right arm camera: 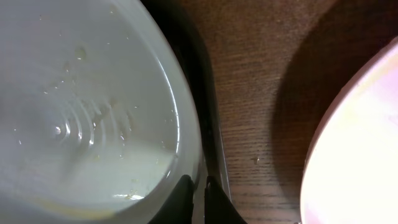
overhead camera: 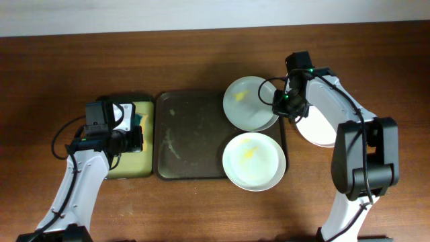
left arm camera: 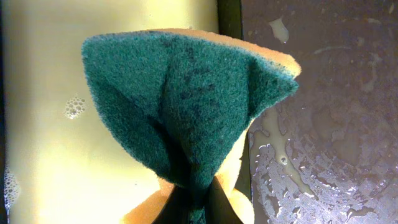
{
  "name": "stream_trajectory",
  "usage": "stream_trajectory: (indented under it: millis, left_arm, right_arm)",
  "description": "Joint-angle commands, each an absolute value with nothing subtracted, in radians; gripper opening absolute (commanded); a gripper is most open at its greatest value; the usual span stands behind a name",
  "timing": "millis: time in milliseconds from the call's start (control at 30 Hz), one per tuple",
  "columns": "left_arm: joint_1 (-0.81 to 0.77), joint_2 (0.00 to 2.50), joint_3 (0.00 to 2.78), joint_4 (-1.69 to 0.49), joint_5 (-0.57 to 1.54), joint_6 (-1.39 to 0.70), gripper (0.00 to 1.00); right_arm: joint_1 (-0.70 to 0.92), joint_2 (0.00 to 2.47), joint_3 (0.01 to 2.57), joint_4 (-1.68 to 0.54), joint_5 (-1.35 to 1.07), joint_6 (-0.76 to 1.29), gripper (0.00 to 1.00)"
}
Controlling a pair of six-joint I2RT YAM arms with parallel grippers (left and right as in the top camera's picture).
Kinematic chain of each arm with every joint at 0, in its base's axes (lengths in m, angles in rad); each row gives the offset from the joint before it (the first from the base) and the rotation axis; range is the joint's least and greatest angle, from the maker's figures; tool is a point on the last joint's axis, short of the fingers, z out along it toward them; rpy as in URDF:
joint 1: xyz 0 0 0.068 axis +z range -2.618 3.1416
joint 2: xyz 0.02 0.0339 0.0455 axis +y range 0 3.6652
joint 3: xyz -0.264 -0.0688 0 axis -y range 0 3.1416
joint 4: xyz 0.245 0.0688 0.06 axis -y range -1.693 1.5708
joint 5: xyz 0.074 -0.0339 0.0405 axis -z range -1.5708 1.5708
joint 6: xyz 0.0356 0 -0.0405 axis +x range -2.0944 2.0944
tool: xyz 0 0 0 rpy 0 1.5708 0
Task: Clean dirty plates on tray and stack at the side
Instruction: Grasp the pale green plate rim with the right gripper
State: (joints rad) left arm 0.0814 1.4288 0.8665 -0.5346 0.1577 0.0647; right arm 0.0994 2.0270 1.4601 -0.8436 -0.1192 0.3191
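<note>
The dark tray (overhead camera: 191, 138) lies mid-table. On its right side sit a pale grey-blue plate (overhead camera: 248, 104) and, nearer the front, a white plate (overhead camera: 254, 161), both with yellow smears. A second white plate (overhead camera: 321, 131) lies on the table to the right, partly under my right arm. My right gripper (overhead camera: 283, 105) is shut on the grey-blue plate's right rim; the right wrist view shows the fingers (right arm camera: 198, 186) pinching that rim (right arm camera: 180, 124) above the tray's edge (right arm camera: 208, 106). My left gripper (overhead camera: 134, 138) is shut on a green-and-yellow sponge (left arm camera: 186, 99).
A smaller black tray with wet yellow lining (overhead camera: 127, 168) lies left of the dark tray, under the sponge; foam bubbles (left arm camera: 74, 107) sit on it. The dark tray's surface (left arm camera: 323, 106) is wet and smudged. The wooden table (right arm camera: 261, 74) shows between the tray and the right plate (right arm camera: 354, 149).
</note>
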Motion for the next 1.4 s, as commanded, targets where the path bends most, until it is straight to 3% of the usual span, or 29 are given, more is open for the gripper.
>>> stream_trajectory:
  millis: [0, 100, 133, 167, 333, 533, 667, 767, 833, 900, 933, 1000, 1100, 1367]
  left_arm:
    - [0.081, 1.427, 0.865, -0.535, 0.169, 0.084, 0.03]
    - [0.081, 1.427, 0.865, -0.535, 0.169, 0.084, 0.03]
    - [0.081, 1.427, 0.865, -0.535, 0.169, 0.083, 0.03]
    - [0.081, 1.427, 0.865, -0.535, 0.169, 0.083, 0.03]
    - [0.081, 1.427, 0.865, -0.531, 0.169, 0.076, 0.03]
    - [0.081, 1.427, 0.865, -0.534, 0.169, 0.042, 0.0]
    - [0.081, 1.427, 0.981, -0.645, 0.17, -0.004, 0.0]
    - [0.024, 1.502, 1.24, -0.841, 0.168, -0.004, 0.0]
    - [-0.031, 1.644, 1.458, -0.986, 0.132, -0.004, 0.0]
    - [-0.064, 1.707, 1.526, -0.997, 0.142, -0.003, 0.0]
    - [-0.092, 1.726, 1.533, -0.978, 0.143, -0.003, 0.0]
    - [-0.12, 1.735, 1.533, -0.959, 0.142, -0.003, 0.0]
    - [-0.168, 1.766, 1.533, -0.887, 0.142, 0.016, 0.0]
    - [-0.169, 1.831, 1.533, -0.931, 0.143, 0.016, 0.0]
  right_arm:
    - [0.105, 2.022, 1.428, -0.831, -0.096, 0.362, 0.19]
    - [0.105, 2.022, 1.37, -0.755, -0.147, 0.383, 0.19]
    - [0.105, 2.021, 1.371, -0.744, -0.177, 0.384, 0.05]
    - [0.105, 2.019, 1.377, -0.74, -0.185, 0.392, 0.04]
    - [0.198, 2.013, 1.493, -0.726, -0.302, 0.398, 0.04]
    - [0.485, 2.053, 1.491, -0.682, -0.066, 0.398, 0.04]
    - [0.504, 2.066, 1.491, -0.688, -0.124, 0.398, 0.05]
    - [0.504, 2.067, 1.491, -0.707, -0.128, 0.4, 0.38]
    - [0.497, 2.067, 1.491, -0.719, -0.176, 0.421, 0.45]
    - [0.473, 2.067, 1.491, -0.726, -0.256, 0.429, 0.42]
    - [0.447, 2.067, 1.491, -0.728, -0.304, 0.429, 0.27]
    - [0.421, 2.067, 1.49, -0.748, -0.334, 0.428, 0.15]
    - [0.418, 2.067, 1.459, -0.759, -0.329, 0.428, 0.23]
    - [0.419, 2.067, 1.394, -0.665, -0.386, 0.447, 0.18]
